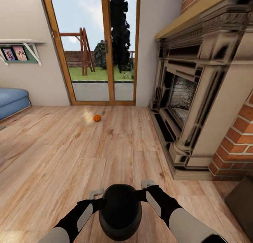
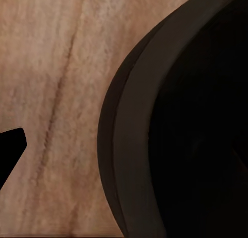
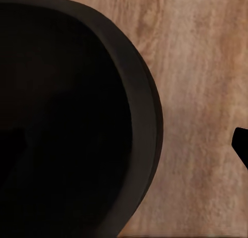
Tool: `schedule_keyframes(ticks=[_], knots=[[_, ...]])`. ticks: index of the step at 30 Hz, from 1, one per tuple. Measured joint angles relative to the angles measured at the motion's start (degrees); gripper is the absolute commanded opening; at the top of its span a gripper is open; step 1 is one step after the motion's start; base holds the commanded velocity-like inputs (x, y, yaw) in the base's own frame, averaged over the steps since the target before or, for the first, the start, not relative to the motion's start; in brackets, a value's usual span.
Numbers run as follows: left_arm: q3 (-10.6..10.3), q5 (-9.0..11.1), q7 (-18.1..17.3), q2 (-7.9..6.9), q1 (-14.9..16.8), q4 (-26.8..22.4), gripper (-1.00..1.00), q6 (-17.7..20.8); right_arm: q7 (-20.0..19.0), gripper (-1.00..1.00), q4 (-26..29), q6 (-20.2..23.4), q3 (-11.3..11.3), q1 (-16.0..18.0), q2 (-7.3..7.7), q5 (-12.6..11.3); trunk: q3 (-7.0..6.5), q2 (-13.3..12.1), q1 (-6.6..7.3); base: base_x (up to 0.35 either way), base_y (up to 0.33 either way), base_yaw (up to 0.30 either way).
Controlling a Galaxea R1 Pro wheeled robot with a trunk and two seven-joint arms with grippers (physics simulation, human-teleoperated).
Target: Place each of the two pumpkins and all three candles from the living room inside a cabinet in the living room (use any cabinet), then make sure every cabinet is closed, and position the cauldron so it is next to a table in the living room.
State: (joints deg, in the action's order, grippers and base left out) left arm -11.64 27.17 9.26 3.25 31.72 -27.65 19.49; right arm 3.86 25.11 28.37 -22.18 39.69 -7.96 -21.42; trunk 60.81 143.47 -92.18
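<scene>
Two arms frame the cauldron [image 1: 120, 211] at the near centre of the head view, one on each side of its rim. Left gripper [image 1: 96, 193] sits at the pot's left rim, right gripper [image 1: 148, 183] at its right rim; pale grey finger parts show just beyond the rim on both sides. Whether the fingers pinch the rim or only lie against it, and how far apart they stand, cannot be told.

Surroundings: wooden floor [image 1: 70, 148] runs open from the cauldron to the far wall. One pumpkin [image 1: 97, 118] lies on the floor at far centre, slightly left, well apart from the cauldron and near the glass door [image 1: 102, 46]. Nothing lies between pot and pumpkin. Ornate carved fireplace [image 1: 196, 88] with brick surround occupies the right side; a dark brown corner [image 1: 240, 204] shows at near right. Blue sofa [image 1: 12, 100] at far left edge, wall shelf [image 1: 21, 50] with framed pictures above it.

Orientation: cauldron is seen from above, round, with its mouth turned up toward the camera. Pumpkin stem too small to read.

Wrist views: left wrist view shows the cauldron [image 2: 181, 129] rim as a thick dark band with floor grain beside it, plus a black fingertip [image 2: 10, 145]. Right wrist view gives the black interior [image 3: 67, 119] and rim edge over floor, detail the head view lacks.
</scene>
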Motion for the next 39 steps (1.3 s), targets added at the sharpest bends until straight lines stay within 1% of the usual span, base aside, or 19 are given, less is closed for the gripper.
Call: schedule_keyframes(ticks=[30,37,39], knots=[[0.0,0.0,-0.04,0.17,0.0,-0.08,1.0,-0.22,0.04,1.0,-0.06,-0.06,0.0,0.0,0.0,0.11,6.65,0.4,-0.77,0.0,0.0,0.0],[0.0,0.0,-0.04,0.23,0.0,-0.09,1.0,-0.25,0.04,1.0,-0.06,-0.1,0.0,0.0,0.0,0.11,6.66,0.41,-0.77,0.0,0.0,0.0],[0.0,0.0,-0.04,0.19,0.0,-0.09,1.0,-0.25,0.04,1.0,-0.11,-0.1,0.0,0.0,0.0,0.11,7.1,0.43,-0.82,0.0,0.0,0.0]])
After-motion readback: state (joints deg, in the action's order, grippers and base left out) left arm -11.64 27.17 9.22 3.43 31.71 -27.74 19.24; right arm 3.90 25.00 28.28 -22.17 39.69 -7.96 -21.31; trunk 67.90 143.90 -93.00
